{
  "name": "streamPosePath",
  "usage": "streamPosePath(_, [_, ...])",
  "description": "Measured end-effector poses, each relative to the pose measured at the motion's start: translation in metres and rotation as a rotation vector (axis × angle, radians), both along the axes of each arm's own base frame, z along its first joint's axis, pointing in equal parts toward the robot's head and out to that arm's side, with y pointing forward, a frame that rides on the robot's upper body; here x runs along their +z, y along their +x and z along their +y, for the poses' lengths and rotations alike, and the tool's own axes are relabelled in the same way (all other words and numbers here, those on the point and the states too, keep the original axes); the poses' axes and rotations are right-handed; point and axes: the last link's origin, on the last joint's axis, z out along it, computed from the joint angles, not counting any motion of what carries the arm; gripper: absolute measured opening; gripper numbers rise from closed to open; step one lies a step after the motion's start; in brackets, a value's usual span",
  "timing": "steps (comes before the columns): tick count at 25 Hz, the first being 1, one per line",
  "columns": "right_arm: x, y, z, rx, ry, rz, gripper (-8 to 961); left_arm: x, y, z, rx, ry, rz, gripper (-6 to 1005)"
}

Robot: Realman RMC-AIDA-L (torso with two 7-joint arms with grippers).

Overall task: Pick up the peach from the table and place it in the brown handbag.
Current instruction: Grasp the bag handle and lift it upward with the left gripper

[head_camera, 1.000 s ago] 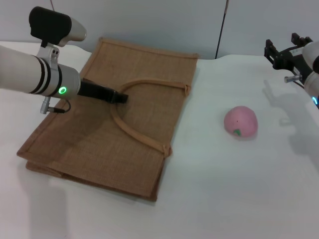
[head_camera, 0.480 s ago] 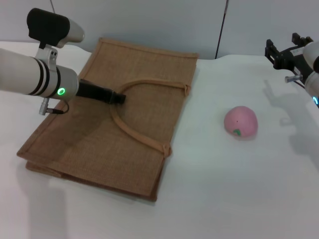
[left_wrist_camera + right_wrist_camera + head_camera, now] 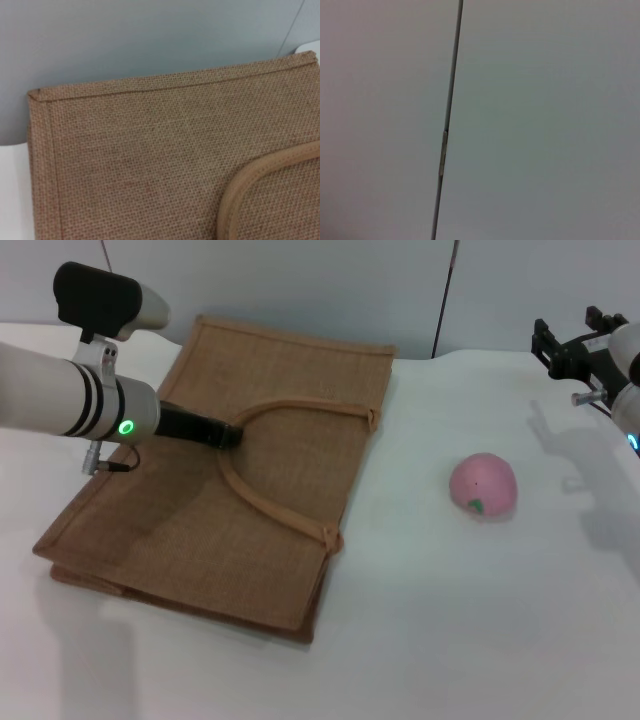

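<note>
The peach (image 3: 483, 483), pink and round with a small green mark, lies on the white table (image 3: 450, 620) right of centre. The brown handbag (image 3: 300, 370) lies flat on the left half, its loop handle (image 3: 270, 505) resting on top. My left gripper (image 3: 228, 434) reaches over the bag and is part open around the bend of that handle. The left wrist view shows the bag's weave (image 3: 140, 150) and a piece of handle (image 3: 250, 180). My right gripper (image 3: 565, 340) hangs open at the far right, above and behind the peach, holding nothing.
A grey wall panel with a vertical seam (image 3: 445, 300) stands behind the table. The right wrist view shows only this wall and seam (image 3: 449, 100). White tabletop lies between the bag and the peach.
My left gripper has drawn a little to the left with the handle's bend, and the bag has shifted slightly with it. The peach and right arm have not moved.
</note>
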Motion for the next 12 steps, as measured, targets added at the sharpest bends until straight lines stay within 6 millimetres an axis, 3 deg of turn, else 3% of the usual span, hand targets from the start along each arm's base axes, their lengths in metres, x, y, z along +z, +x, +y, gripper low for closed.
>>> streamPosePath(4, [0.0, 0.0, 0.0, -0.001, 0.0, 0.001, 666, -0.002, 0.002, 0.0, -0.004, 0.004, 0.001, 416])
streamPosePath(9, [0.0, 0.001, 0.0, -0.003, -0.001, 0.002, 665, 0.0, 0.005, 0.003, -0.017, 0.017, 0.006, 197])
streamPosePath(12, [0.0, 0.002, -0.001, -0.005, 0.0, 0.001, 665, 0.008, 0.007, 0.007, -0.031, 0.04, 0.006, 152])
